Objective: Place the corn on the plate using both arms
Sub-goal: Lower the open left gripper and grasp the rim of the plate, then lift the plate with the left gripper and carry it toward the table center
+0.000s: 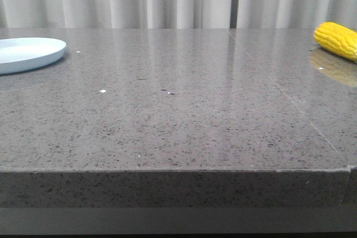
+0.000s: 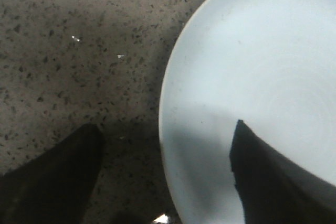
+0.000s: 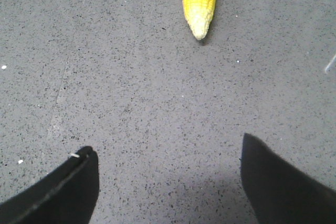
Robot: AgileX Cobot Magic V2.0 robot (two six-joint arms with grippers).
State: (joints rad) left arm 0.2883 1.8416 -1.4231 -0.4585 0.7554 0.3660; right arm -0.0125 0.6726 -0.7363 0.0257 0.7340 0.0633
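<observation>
Nothing of the task looks done yet. The corn lies on the grey stone table at the far right, and the plate sits bare at the far left, so the two are well apart with open tabletop between them.

In the right wrist view the right gripper hangs over bare table with its dark fingers spread wide and nothing between them. The corn's pale tip points back toward the fingers, ahead of them and roughly in line with the gap, but clearly apart from both.

In the left wrist view the left gripper is also spread and empty. One finger is over the table, the other over the plate's inner surface, so the plate's rim runs through the gap between them. I cannot tell whether either finger touches anything.

What is left, as I judge it: reaching the corn, grasping it, carrying it across, and setting it on the plate.
</observation>
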